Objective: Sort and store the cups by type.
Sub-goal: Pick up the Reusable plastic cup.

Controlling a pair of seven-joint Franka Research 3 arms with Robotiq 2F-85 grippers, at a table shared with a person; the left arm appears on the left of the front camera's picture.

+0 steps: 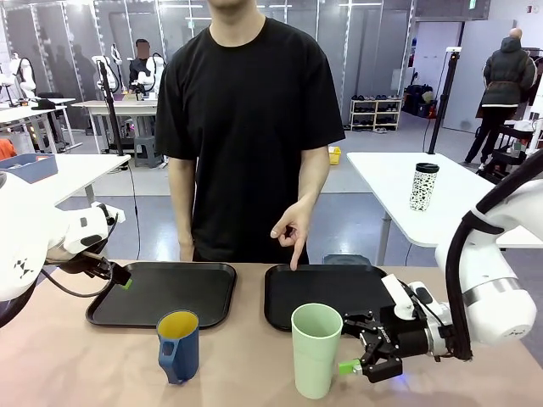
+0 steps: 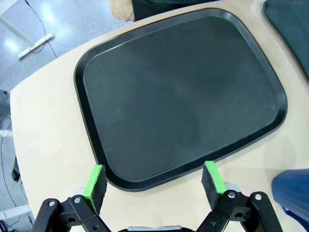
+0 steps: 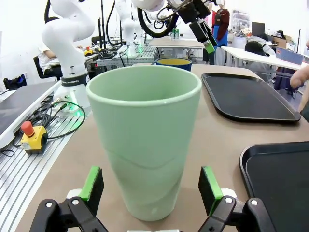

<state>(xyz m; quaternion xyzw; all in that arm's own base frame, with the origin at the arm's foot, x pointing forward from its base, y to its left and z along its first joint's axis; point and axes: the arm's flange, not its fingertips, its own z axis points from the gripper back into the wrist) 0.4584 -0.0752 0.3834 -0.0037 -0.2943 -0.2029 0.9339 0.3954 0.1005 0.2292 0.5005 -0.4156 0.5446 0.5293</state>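
Black left tray (image 1: 161, 292) and right tray (image 1: 310, 284) on a tan table (image 1: 68, 365)
The 2 lie side by side with a gap. A person in a black T-shirt (image 1: 246, 127) stands behind. Farther off, 1 speckled, black-lidded travel cup (image 1: 423, 186) stands upright on a white table (image 1: 390, 182).

Pale green tumbler (image 1: 316, 349) upright, front of table; blue mug (image 1: 178, 346), yellow inside, upright to its left.

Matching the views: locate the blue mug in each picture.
Front view: blue mug low centre-left, nearer than the left tray.
Left wrist view: mug in bottom right corner, beside that tray.
Right wrist view: mug rim peeks behind the green tumbler.
Shared landmark: the left tray.
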